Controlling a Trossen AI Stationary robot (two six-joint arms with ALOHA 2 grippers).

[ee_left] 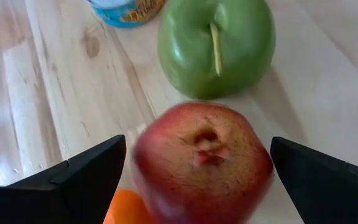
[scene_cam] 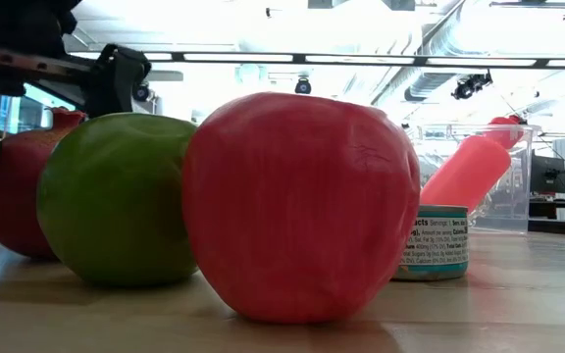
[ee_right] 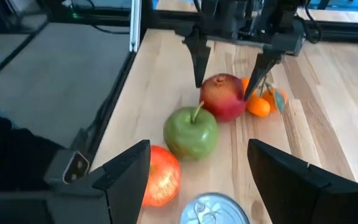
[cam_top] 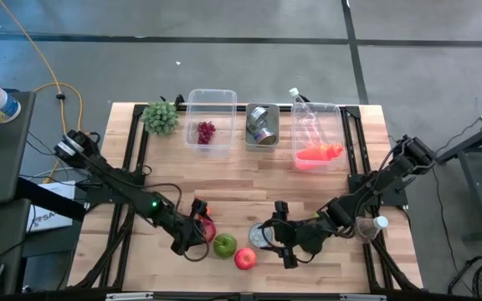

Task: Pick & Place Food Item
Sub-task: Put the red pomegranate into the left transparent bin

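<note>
A red pomegranate (ee_left: 201, 162) sits on the table near its near edge, with a green apple (cam_top: 224, 245), a red apple (cam_top: 245, 258) and a tin can (cam_top: 262, 237) in a row to its right. My left gripper (ee_left: 197, 149) is open, one finger on each side of the pomegranate (ee_right: 224, 96). My right gripper (ee_right: 197, 180) is open and raised, just right of the can (ee_right: 213, 210). In the low view the red apple (scene_cam: 297, 206) and green apple (scene_cam: 116, 201) fill the front. My left gripper comes down at a slant from the table's left, with its fingers (ee_left: 86, 177) on either side of the pomegranate's upper half (ee_right: 229, 84). The pomegranate rests on the table. Whether the fingertips touch its skin, I cannot tell.
Small oranges (ee_right: 258, 104) lie right behind the pomegranate. Along the far edge stand a clear tub with grapes (cam_top: 210, 125), a metal tub (cam_top: 263, 125), a clear tub with an orange bottle (cam_top: 316, 146) and a green bunch (cam_top: 161, 117). A plastic bottle (cam_top: 371, 226) lies near the right arm.
</note>
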